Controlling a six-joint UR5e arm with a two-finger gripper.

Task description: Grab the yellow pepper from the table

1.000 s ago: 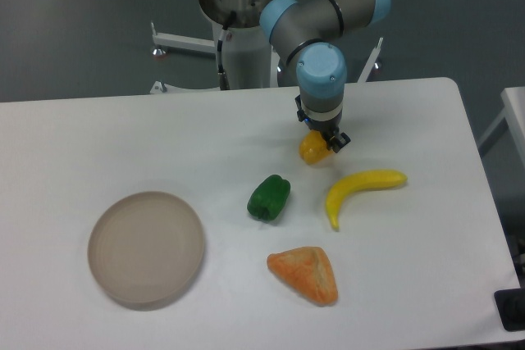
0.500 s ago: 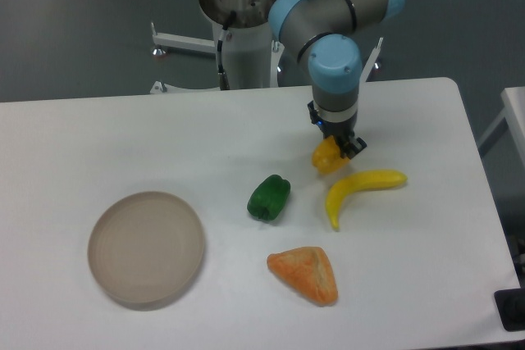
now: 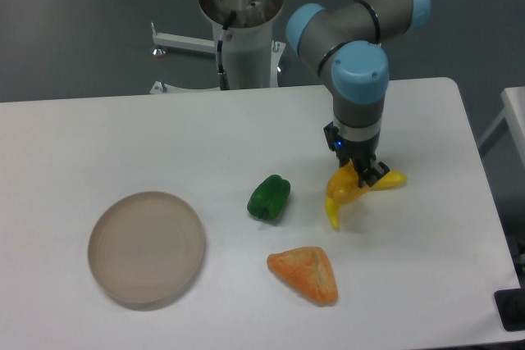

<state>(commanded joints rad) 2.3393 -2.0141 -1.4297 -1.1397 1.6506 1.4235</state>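
While the gripper [image 3: 358,171] is clamped on the yellow pepper [image 3: 343,187], the pepper hangs above the banana [image 3: 385,180] at the table's [image 3: 123,137] right side, right of the green pepper [image 3: 269,197].

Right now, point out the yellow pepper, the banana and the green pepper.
yellow pepper [image 3: 343,187], fixed camera, its lumpy front below the jaws.
banana [image 3: 392,179], fixed camera, its exposed right end.
green pepper [image 3: 269,197], fixed camera, body middle.
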